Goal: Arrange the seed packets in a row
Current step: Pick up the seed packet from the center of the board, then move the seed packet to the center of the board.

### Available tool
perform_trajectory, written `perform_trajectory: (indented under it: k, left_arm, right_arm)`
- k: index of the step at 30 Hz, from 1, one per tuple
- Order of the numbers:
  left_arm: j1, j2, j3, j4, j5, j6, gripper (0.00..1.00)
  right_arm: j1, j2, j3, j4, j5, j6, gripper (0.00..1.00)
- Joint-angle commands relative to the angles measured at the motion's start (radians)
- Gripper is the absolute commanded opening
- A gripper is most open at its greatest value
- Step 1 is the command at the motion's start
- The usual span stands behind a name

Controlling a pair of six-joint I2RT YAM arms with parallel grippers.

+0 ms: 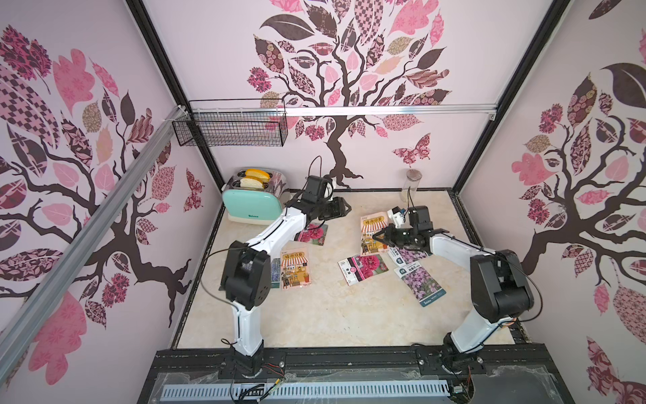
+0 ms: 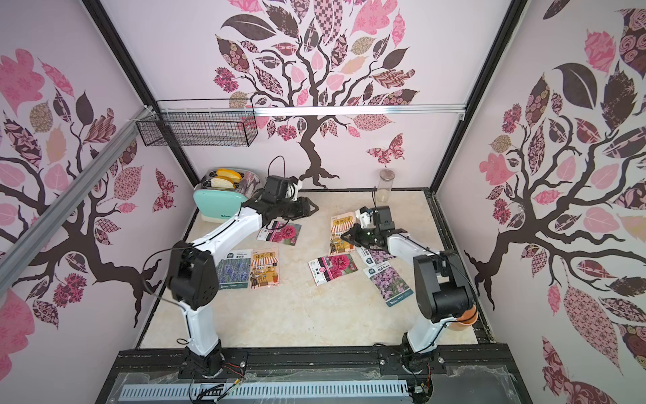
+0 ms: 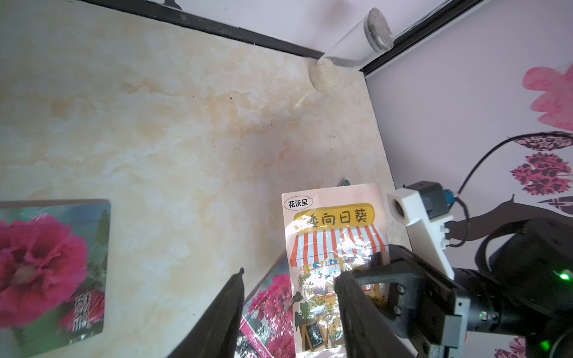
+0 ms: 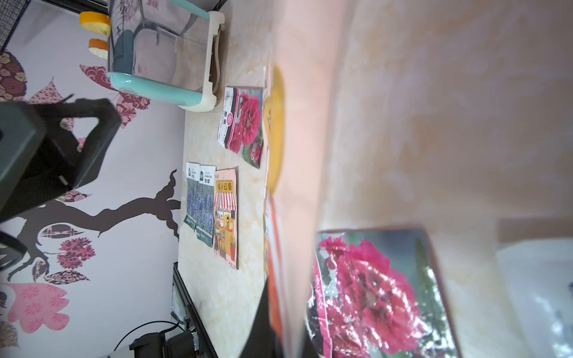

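— What is the right pincer doing?
— It is pinching the orange shop packet by its edge, just right of the middle of the frame. The left pincer is hanging spread in the upper middle, holding nothing.
— How should it be moving?
— Slowly, I think, so the shiny packet is not slipping. It should be laying it flat on the surface, beside the other orange packet at middle left, with edges straight and not overlapping.
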Motion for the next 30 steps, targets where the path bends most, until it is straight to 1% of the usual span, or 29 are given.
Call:
perform_trajectory:
  k: [1,5,8,10,13,18,23,27,30]
  left_arm:
    - [0.002,-0.106,-0.227,0.02,-0.055,-0.006,0.51]
    - [0.012,-0.28,-0.422,0.034,-0.085,-0.029,0.51]
    - [0.021,-0.373,-0.525,0.058,-0.095,-0.054,0.51]
    - [0.028,-0.417,-0.564,0.062,-0.099,-0.06,0.51]
    - [0.037,-0.458,-0.578,0.034,-0.108,-0.058,0.51]
    - [0.045,-0.487,-0.585,0.004,-0.116,-0.056,0.51]
    - [0.06,-0.5,-0.599,0.003,-0.102,-0.058,0.51]
    - [0.076,-0.516,-0.6,-0.007,-0.099,-0.057,0.51]
    - [0.092,-0.528,-0.604,-0.023,-0.1,-0.047,0.52]
  right_arm:
    - [0.047,-0.096,-0.132,0.099,0.005,0.096,0.0]
    - [0.103,-0.203,-0.287,0.181,0.029,0.169,0.0]
    - [0.124,-0.242,-0.364,0.225,0.046,0.217,0.0]
    - [0.14,-0.249,-0.399,0.232,0.057,0.231,0.0]
    - [0.156,-0.242,-0.45,0.282,0.066,0.265,0.0]
    - [0.168,-0.157,-0.452,0.328,0.075,0.286,0.0]
    - [0.169,-0.032,-0.4,0.338,0.106,0.292,0.0]
    - [0.168,0.085,-0.369,0.418,0.123,0.322,0.0]
    - [0.168,0.18,-0.313,0.473,0.134,0.348,0.0]
